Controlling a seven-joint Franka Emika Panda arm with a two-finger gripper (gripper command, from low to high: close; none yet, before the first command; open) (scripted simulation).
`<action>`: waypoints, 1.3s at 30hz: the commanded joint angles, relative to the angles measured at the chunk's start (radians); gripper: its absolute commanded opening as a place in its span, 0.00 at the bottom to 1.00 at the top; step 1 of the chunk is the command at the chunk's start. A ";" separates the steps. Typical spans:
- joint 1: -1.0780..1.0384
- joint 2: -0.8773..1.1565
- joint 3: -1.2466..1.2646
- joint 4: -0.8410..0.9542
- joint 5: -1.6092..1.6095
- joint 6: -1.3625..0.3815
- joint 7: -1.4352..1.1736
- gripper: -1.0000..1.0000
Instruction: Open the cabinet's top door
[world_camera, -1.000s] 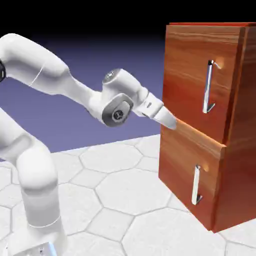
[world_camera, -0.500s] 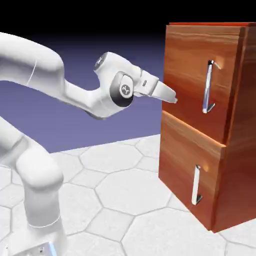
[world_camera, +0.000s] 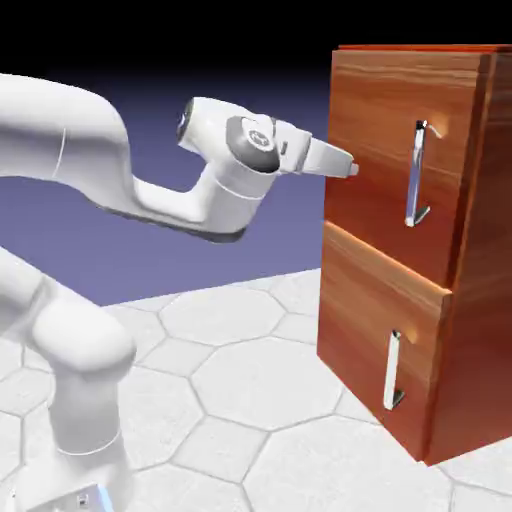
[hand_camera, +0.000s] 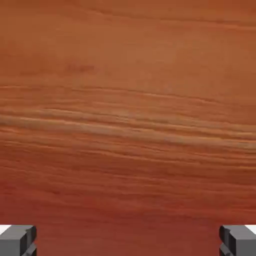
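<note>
Exterior view: gripper (world_camera: 350, 166) level at top door (world_camera: 375, 150), fingers spread wide, holding nothing. Upright handle (world_camera: 415, 175) off beyond fingertips, toward door's far edge.

Reddish-brown wood-grain cabinet (world_camera: 470, 300), upright; top door (world_camera: 385, 160) shut, vertical silver handle (world_camera: 415, 175).

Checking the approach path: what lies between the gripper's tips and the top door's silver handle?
Only bare wood of the top door. In the exterior view the gripper sits at the door's left edge, the handle farther right. The hand view shows just wood grain.
</note>
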 joint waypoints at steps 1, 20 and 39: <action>0.013 -0.005 -0.015 0.008 -0.044 0.000 0.033 0.50; 0.253 -0.106 -0.299 0.162 -0.870 -0.006 0.665 0.50; 0.471 -0.072 -0.489 0.305 -1.238 -0.074 0.969 0.00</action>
